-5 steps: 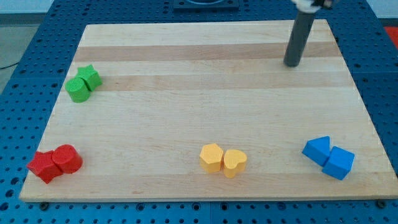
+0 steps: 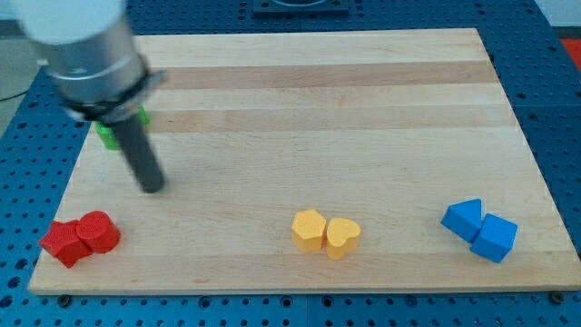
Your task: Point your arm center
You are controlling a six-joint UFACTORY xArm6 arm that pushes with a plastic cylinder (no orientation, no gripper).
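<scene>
My rod comes down from the view's top left and my tip rests on the wooden board at its left side. It stands below the green blocks, which the arm mostly hides, and above and to the right of the two red blocks. A yellow hexagon block and a yellow heart block sit together at the view's bottom middle. Two blue blocks sit at the bottom right.
The board lies on a blue perforated table. The arm's grey body covers the board's top left corner.
My tip has moved from the board's top right to its left side, beside the green blocks. No block has visibly shifted.
</scene>
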